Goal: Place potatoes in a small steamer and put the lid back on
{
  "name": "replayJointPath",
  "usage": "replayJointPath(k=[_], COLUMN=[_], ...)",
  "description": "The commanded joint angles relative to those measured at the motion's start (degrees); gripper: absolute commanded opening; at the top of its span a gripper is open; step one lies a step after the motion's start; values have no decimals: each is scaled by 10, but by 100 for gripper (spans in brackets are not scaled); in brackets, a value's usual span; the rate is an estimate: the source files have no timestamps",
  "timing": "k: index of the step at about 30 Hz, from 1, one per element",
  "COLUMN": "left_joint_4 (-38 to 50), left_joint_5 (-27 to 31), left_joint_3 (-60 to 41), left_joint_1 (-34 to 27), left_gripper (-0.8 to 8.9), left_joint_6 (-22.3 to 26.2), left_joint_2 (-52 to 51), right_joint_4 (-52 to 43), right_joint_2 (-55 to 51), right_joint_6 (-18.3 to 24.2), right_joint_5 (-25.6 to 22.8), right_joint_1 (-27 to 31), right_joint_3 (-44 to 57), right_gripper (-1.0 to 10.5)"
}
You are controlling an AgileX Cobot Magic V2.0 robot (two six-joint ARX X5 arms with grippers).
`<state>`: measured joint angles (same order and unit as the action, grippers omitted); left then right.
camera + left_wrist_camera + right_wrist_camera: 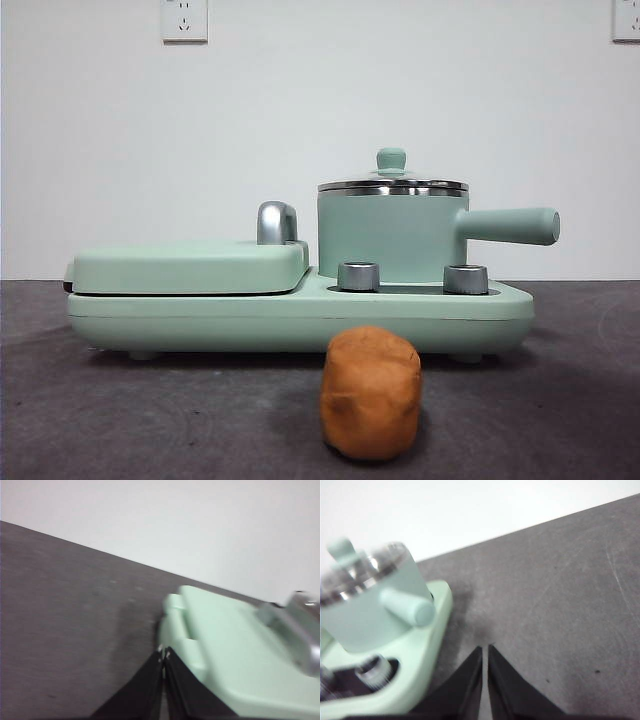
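One orange-brown bread roll (370,392) lies on the dark table in front of the mint-green cooker base (300,320). The small steamer pot (392,235) stands on the base's right half, its stubby handle (510,226) pointing right. The glass lid (392,183) with its green knob sits on the pot. The pot (367,605) and lid knob (340,547) also show in the right wrist view. My left gripper (164,655) is shut and empty, above the table beside the base's griddle end. My right gripper (485,652) is shut and empty, above the table beside the pot's end. Neither arm shows in the front view.
The flat mint-green griddle cover (190,266) with a chrome handle (277,222) fills the base's left half; it also shows in the left wrist view (235,655). Two steel dials (358,276) stand at the base's front. A white wall is behind.
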<state>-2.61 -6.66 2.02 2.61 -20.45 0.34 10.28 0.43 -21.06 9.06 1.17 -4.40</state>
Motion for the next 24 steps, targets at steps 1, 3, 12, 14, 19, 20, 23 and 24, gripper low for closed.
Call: replayJointPath(k=[1,3,12,14,19,20,23,24], left_joint_4=[-26,-57,-83,-104,-160,-170,-193,-198], left_joint_5=[-30,-37,-104,-136,-223,-238,-273,-280], left_joint_3=[35,64,243,293,411,432,481,492], left_joint_1=[12,23,78,88,117,124,144,150], left_gripper=[9,9,9,9,9,9,9,10], left_joint_6=[-47,-47,-25,-7,39,46,61,64], left_joint_2=[14,34,234,285,389,406,444,453], right_joint_4=[19,43,152,172,225,239,279,288], right_joint_2=[7,20,153,186,256,269,300,306], right_joint_6=[-45,-45,-9,7,59,75,125,137], right_joint_5=[5,26,118,148,203,212,241,247], right_joint_1=[0,0,0,0,-9,-14,-31,-36], right_joint_3=[-54,-90,-288,-328,-423,-441,-484,-491], right_gripper=[15,15,15,15,15,15,15,15])
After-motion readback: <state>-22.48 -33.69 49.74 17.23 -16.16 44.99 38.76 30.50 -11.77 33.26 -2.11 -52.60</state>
